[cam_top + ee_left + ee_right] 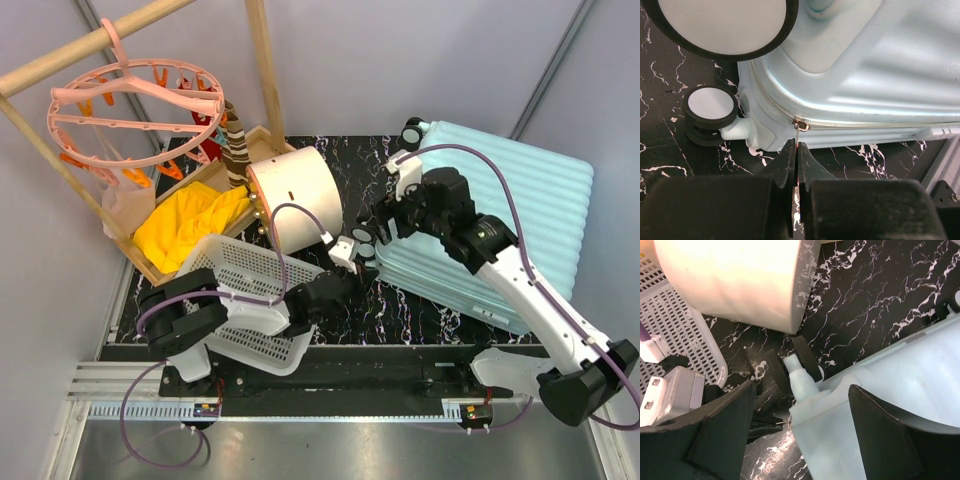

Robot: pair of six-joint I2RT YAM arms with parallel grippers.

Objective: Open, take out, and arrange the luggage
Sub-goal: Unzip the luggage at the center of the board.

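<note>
The pale mint-blue suitcase (510,205) lies flat and zipped shut on the black marble table, wheels toward the left. My left gripper (352,272) is at its near-left corner. In the left wrist view it (796,150) is shut on the thin metal zipper pull (798,131), which hangs from the zip line just right of a black-and-white wheel (710,107). My right gripper (385,225) is open. In the right wrist view it (800,412) straddles the suitcase's wheel corner (815,405), one finger (722,427) off the shell and the other (882,432) over it.
A white perforated basket (250,268) lies under the left arm. A cream rounded drawer box (295,198) stands just left of the suitcase wheels. Behind are a wooden tray with yellow cloth (190,225), a pink round clip hanger (135,105) and wooden rack posts (265,65).
</note>
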